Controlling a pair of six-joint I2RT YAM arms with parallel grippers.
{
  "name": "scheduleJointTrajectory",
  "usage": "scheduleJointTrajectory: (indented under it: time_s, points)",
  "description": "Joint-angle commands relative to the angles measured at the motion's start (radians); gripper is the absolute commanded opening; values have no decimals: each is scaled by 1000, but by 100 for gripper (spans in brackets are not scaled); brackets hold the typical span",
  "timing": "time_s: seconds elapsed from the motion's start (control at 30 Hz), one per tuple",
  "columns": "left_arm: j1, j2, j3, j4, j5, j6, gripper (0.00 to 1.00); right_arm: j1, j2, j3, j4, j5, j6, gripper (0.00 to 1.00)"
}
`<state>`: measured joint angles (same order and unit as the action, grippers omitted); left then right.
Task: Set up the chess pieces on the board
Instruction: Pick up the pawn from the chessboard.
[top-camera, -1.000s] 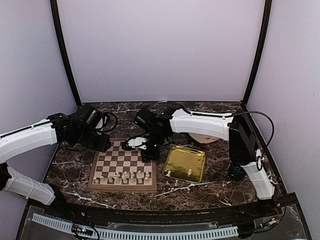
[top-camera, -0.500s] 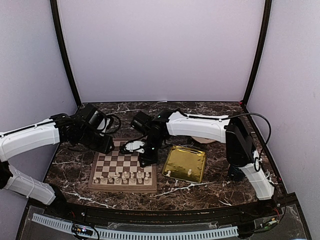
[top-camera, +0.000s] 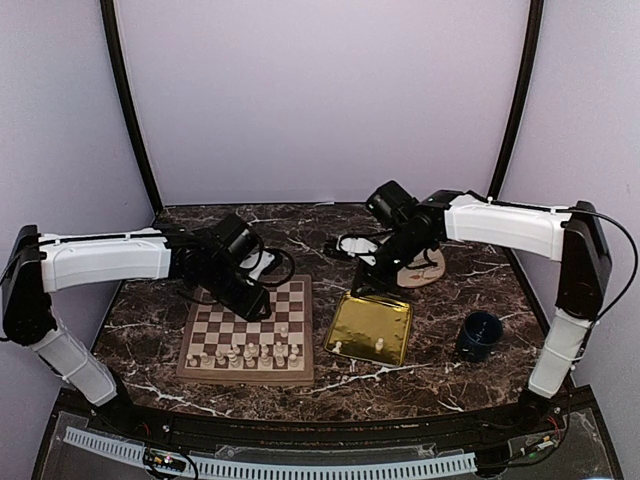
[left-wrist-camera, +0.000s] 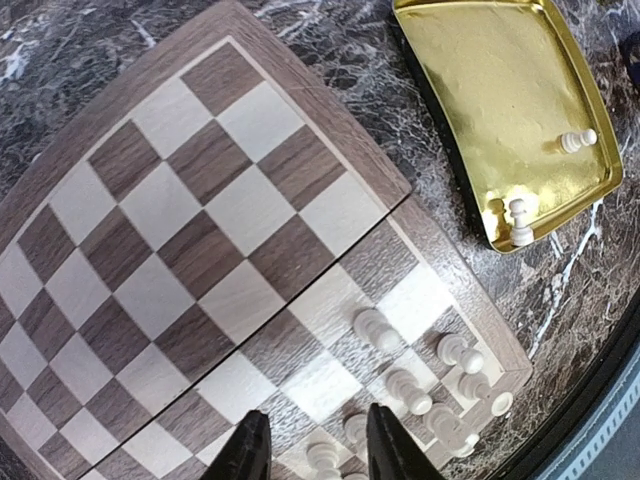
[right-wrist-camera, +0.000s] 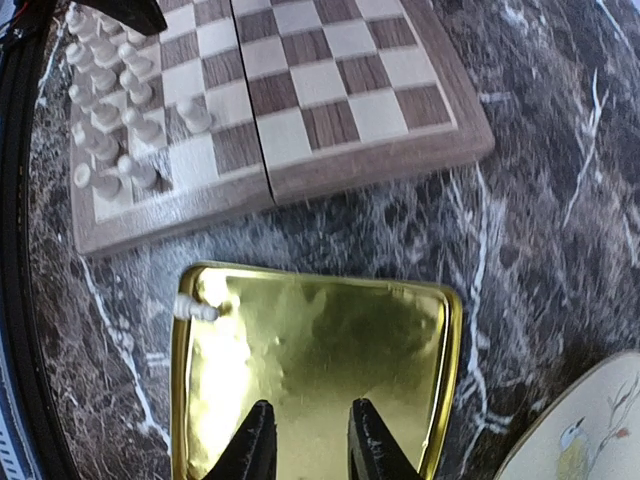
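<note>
The board (top-camera: 215, 322) lies left of centre, and cream chess pieces (top-camera: 245, 353) fill its nearest row and part of the second. One piece (top-camera: 283, 330) stands alone a row further in. My left gripper (top-camera: 252, 297) hovers open over the board's middle. In the left wrist view its fingertips (left-wrist-camera: 247, 450) stand apart above the pieces (left-wrist-camera: 380, 331), holding nothing. My right gripper (top-camera: 372, 282) hangs open above the far edge of the gold tray (top-camera: 375, 315), with nothing between its jaws (right-wrist-camera: 311, 445). Two pieces (top-camera: 337, 347) stand at the tray's near edge; one (right-wrist-camera: 195, 309) shows in the right wrist view.
A dark blue cup (top-camera: 480, 335) stands right of the tray. A pale plate with a bird picture (top-camera: 420, 270) lies behind the tray, under the right arm. Dark marble table (top-camera: 140, 320) surrounds the board. Tent walls and black poles close in the back and sides.
My right gripper has pulled back from the board to the right, over the tray, and its jaws have opened. The left gripper has moved right, over the board's middle.
</note>
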<state>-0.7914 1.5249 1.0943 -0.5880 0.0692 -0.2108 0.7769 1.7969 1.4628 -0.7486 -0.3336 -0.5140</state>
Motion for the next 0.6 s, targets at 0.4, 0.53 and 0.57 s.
scheduleJointTrajectory:
  time_s: [0.4, 0.53, 0.57]
  points:
    - [-64, 271, 213, -69, 43, 59, 34, -140, -106, -252, 205, -70, -8, 27]
    - [-66, 294, 219, -87, 32, 62, 31, -139, -101, -248, 201, -74, -11, 27]
    - [-66, 299, 220, -93, 26, 62, 30, -139, -101, -248, 201, -74, -13, 27]
